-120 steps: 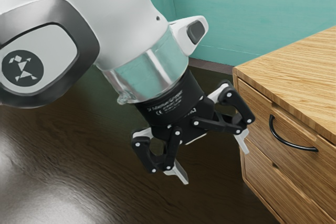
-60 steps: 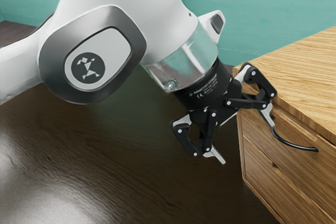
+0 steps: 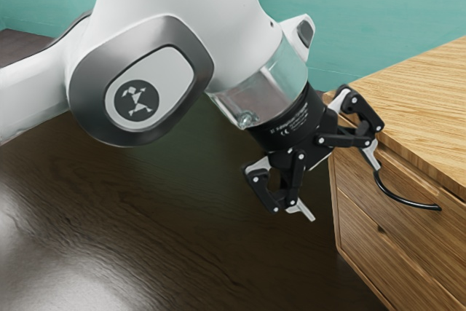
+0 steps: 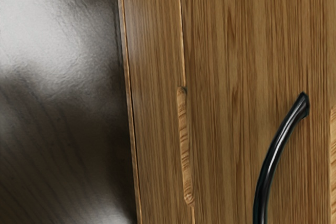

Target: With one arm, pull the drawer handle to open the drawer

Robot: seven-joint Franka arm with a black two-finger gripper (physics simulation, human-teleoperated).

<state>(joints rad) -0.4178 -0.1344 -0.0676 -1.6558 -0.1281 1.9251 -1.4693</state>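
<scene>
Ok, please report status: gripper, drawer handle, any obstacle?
Gripper open, one finger close beside the end of the drawer handle. Drawer front flush, not pulled yet. Nothing in the way.

The arm (image 3: 167, 27) is glossy white with grey panels and a silver collar; its gripper (image 3: 341, 187) is black, pale at the tips. The cabinet (image 3: 429, 107) is honey-brown, streaky-grained wood, the drawer handle (image 4: 273, 153) black. The floor (image 3: 109, 238) is dark brown, the wall (image 3: 378, 5) teal.
</scene>
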